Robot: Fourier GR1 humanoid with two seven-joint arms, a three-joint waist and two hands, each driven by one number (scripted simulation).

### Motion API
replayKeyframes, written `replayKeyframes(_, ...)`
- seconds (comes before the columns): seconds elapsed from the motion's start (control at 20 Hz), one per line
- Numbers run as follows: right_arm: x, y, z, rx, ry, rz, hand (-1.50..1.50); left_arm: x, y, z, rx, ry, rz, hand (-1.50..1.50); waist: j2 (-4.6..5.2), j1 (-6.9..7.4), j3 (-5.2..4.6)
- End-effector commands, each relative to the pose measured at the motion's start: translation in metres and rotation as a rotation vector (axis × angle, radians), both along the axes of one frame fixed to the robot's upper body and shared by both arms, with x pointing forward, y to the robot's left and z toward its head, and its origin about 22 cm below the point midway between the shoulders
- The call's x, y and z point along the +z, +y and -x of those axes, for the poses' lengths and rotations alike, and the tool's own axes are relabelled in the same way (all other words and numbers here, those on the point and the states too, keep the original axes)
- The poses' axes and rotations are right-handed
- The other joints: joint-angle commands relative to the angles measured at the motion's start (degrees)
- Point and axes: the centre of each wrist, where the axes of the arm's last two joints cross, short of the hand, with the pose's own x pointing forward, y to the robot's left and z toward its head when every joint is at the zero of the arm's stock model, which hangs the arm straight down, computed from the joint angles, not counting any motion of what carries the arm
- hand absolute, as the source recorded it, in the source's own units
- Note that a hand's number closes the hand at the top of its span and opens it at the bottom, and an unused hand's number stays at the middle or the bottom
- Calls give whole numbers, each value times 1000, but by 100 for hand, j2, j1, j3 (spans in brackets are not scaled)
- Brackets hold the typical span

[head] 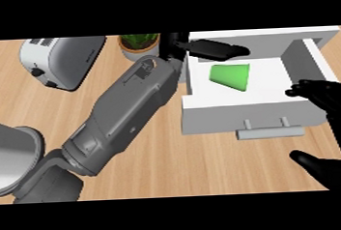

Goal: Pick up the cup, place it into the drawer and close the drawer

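The right hand (330,99), fingers spread and holding nothing, sits at the open drawer's (216,119) right wall, the green cup (232,76) lies on its side inside, and beyond it the left hand (213,48) hangs released.

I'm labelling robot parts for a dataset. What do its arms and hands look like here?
The left forearm is a grey, boxy casing in jointed segments. The left hand and right hand are black, with rounded fingers; no cables show.
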Motion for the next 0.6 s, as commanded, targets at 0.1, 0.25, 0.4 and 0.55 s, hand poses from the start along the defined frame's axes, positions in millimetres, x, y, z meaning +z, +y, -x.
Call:
replayKeyframes(0.1, -7, -11, 8, 61, -14, 207, 150, 1, 32, -2, 55, -12, 99, -150, -47, 193, -2)
replayKeyframes(0.25, 13, -18, 9, 10, -18, 300, 150, 2, 69, -2, 89, 15, 119, -150, -79, 300, -7)
replayKeyframes(0.4, 6, -9, 16, 27, 3, 355, 150, -7, 87, 10, 104, 58, 135, -150, -75, 284, -5)
replayKeyframes(0.55, 1, -6, 12, 22, 13, 423, 150, -20, 113, 24, 133, 69, 131, -150, -60, 282, -2)
